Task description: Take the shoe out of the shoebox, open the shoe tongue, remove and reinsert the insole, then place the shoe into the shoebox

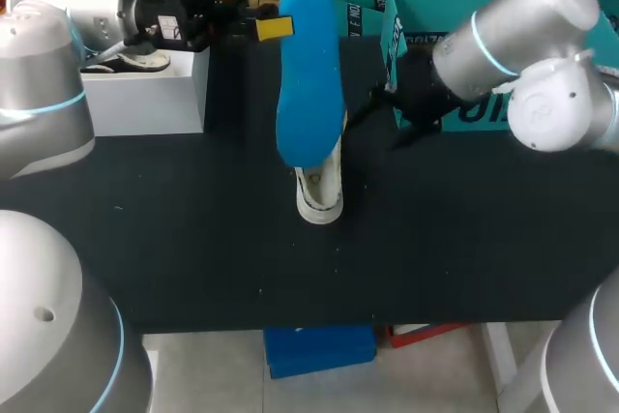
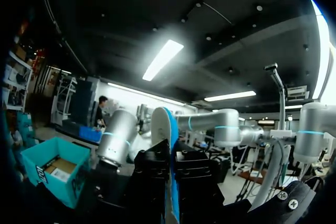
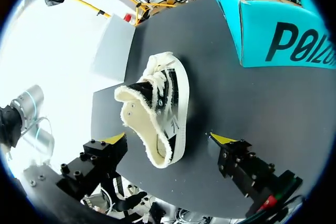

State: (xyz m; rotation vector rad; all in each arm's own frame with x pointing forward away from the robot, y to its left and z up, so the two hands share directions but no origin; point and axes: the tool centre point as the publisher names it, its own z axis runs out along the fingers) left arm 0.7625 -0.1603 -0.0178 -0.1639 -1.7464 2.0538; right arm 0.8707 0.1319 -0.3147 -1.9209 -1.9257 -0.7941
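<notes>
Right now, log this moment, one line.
left gripper shut on blue foam insole | right gripper open | black-and-cream canvas shoe on black table

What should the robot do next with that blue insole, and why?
Probably lower the blue insole, gripped in the left hand, toward the shoe's opening: it hangs above the shoe, not yet back inside, and the open right hand hovers by the shoe.

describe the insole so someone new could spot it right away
Start at the black table, then find the cream-and-black shoe near its middle. Held up over it by the left gripper is the insole: the only bright blue, flat, foot-shaped piece.
</notes>
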